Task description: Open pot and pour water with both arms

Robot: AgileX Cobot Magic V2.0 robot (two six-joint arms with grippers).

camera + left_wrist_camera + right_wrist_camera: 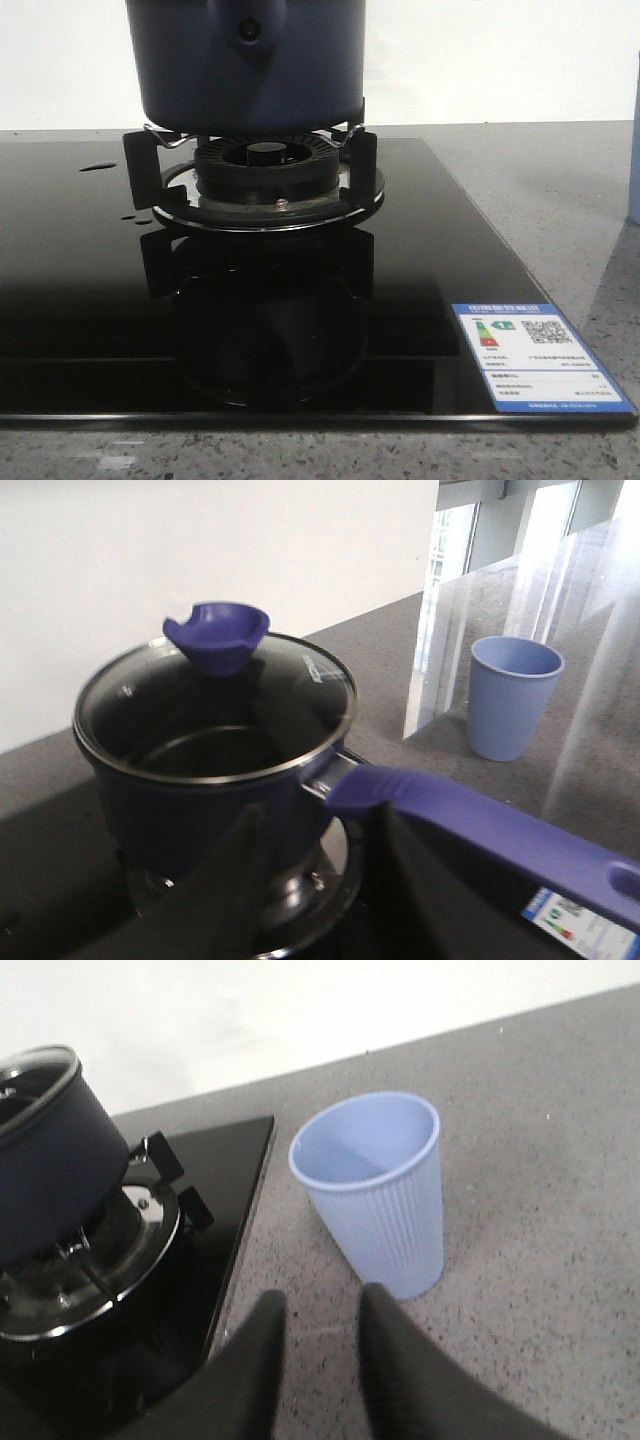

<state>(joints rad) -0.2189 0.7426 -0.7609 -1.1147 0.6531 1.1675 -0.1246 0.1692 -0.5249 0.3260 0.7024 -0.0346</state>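
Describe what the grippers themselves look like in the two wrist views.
Only the fingers show. The left gripper has two plain black, matte fingers, blurred and broad. The right gripper has two black tapering fingers with rounded tips. No cables, markings or arm links are visible.

**Pot on the burner with its lid on, left gripper right in front**

So the pot (200,790) sits on the burner (300,895), glass lid (215,715) on, with a blue curved knob (217,635) on top. Its long blue handle (480,830) sticks out toward the camera. The left gripper (310,880) has its dark fingers (215,880) spread either side of the handle's root, not touching as far as I can tell. A light blue ribbed cup (513,697) stands well apart on the grey counter (400,670).
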